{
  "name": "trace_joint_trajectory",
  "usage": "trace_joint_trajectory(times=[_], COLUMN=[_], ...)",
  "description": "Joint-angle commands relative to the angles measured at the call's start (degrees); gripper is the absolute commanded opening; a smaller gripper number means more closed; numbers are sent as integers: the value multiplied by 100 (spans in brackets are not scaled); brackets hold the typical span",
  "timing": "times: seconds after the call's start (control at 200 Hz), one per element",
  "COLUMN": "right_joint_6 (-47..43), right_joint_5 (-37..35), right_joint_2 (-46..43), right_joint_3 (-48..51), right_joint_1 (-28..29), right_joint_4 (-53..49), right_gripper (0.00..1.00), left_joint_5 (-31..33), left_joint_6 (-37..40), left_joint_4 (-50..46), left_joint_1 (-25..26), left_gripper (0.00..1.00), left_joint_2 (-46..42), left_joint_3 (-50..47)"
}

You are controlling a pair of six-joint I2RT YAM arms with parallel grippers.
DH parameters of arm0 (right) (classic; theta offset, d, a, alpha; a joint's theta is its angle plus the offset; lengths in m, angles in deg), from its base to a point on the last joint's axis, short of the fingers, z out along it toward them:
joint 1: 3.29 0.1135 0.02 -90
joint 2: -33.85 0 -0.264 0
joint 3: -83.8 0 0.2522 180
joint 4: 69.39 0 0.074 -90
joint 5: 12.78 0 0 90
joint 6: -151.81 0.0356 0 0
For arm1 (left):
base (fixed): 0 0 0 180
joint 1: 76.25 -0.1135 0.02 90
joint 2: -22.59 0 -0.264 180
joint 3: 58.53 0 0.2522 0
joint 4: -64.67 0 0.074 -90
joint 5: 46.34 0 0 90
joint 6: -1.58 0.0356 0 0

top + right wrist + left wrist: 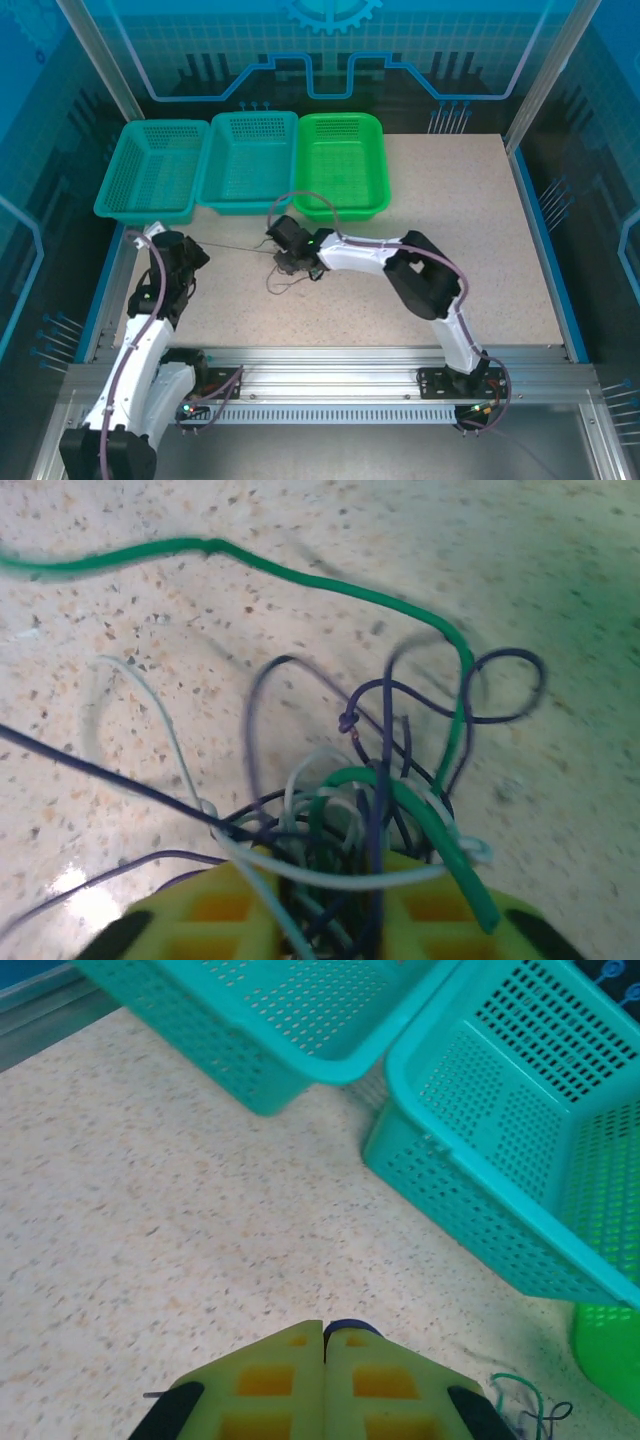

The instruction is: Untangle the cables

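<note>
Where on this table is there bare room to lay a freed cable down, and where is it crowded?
Free: the wide table patch right of the right arm, bordered by the green basket and the table's right edge. Crowded: centre, where cables stretch between left gripper and right gripper.

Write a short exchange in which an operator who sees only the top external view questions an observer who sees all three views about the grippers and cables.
Operator: Is the left gripper closed?
Observer: Yes. In the left wrist view its fingers are pressed together, with what looks like a dark cable pinched at the tips.
Operator: What does the right gripper hold?
Observer: In the right wrist view a bundle of cables sits between its pads, with green, dark and pale strands mixed together.
</note>
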Motion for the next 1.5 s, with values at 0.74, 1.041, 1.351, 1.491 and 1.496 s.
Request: trace_joint_trajectory(times=[0.74, 1.041, 1.351, 1.491, 1.496], right_joint_6=[-322, -363, -375, -278, -268], right_joint_5=[2635, 2591, 2769, 2428, 2378], right_joint_2=[-1623, -1631, -1713, -1673, -1672], right_joint_3=[965, 902, 888, 923, 925], right_joint_1=[-828, -699, -519, -490, -490], right_joint_4=[518, 413, 418, 327, 308], right_gripper=[0, 0, 0, 1, 1], left_joint_5=[-2204, -1990, -2141, -2064, -2051], left_joint_6=[-1577, -4223, -4871, -4749, -4735], left_joint_4=[1733, 2570, 4377, 4695, 4689], left_joint_1=[-23, 1509, 1523, 1516, 1516], left_gripper=[52, 65, 74, 1, 0], left_joint_2=[823, 1472, 2903, 3033, 3018], left_joint_3=[-768, -833, -814, -834, -832])
